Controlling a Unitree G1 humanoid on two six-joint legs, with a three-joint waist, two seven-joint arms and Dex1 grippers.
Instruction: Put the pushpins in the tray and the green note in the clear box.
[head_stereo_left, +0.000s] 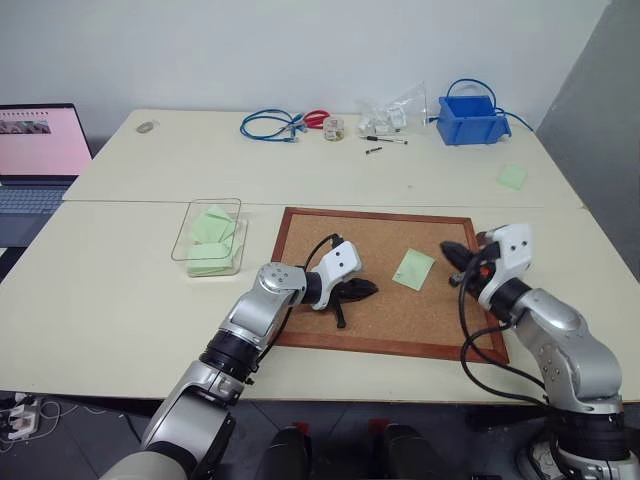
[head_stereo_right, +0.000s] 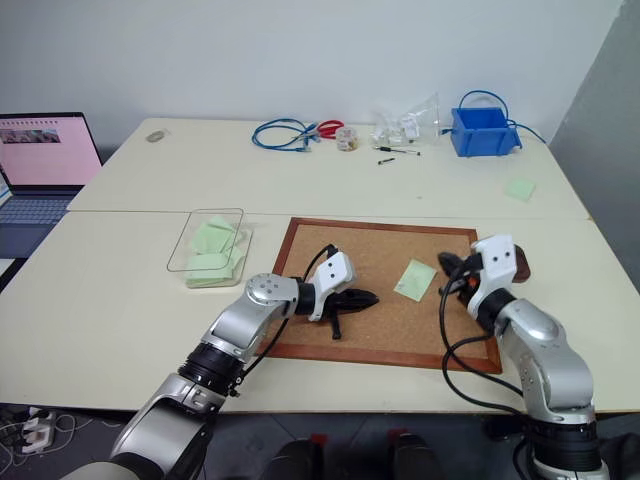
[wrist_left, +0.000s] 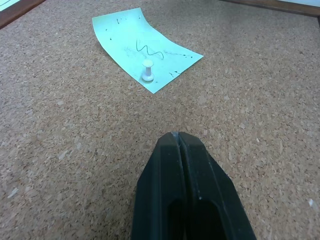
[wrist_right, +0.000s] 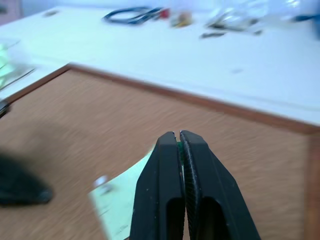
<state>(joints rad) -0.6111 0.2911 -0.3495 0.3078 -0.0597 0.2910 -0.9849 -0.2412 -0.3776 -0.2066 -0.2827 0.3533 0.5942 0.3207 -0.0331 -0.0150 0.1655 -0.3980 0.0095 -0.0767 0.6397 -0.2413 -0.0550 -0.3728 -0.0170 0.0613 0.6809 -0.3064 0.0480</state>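
Seen along the left pincer (wrist_left: 177, 137): one whitish pushpin (wrist_left: 147, 70) standing upright on the green note (wrist_left: 145, 47), with a scribbled line and small dark specks on the paper – detail too small for the head views. Along the right pincer (wrist_right: 180, 135), a speck of green between the closed tips, too small to identify.

From the head: green note (head_stereo_left: 414, 268) lying flat, a pale square slip, near the middle of the cork board (head_stereo_left: 380, 300), roughly at 3 o'clock from the left pincer (head_stereo_left: 368, 289) and 9 o'clock from the right pincer (head_stereo_left: 450, 250). Clear box (head_stereo_left: 195, 225) on the counter (head_stereo_left: 100, 290) at 9 o'clock of the board, already holding other pale green slips (head_stereo_left: 212, 240). Blue bin (head_stereo_left: 470, 118) far off at 1 o'clock.

Left arm bent across, black fingers pressed together just over the cork – pointing toward the note. Right arm raised at the board's right edge, fingers likewise together
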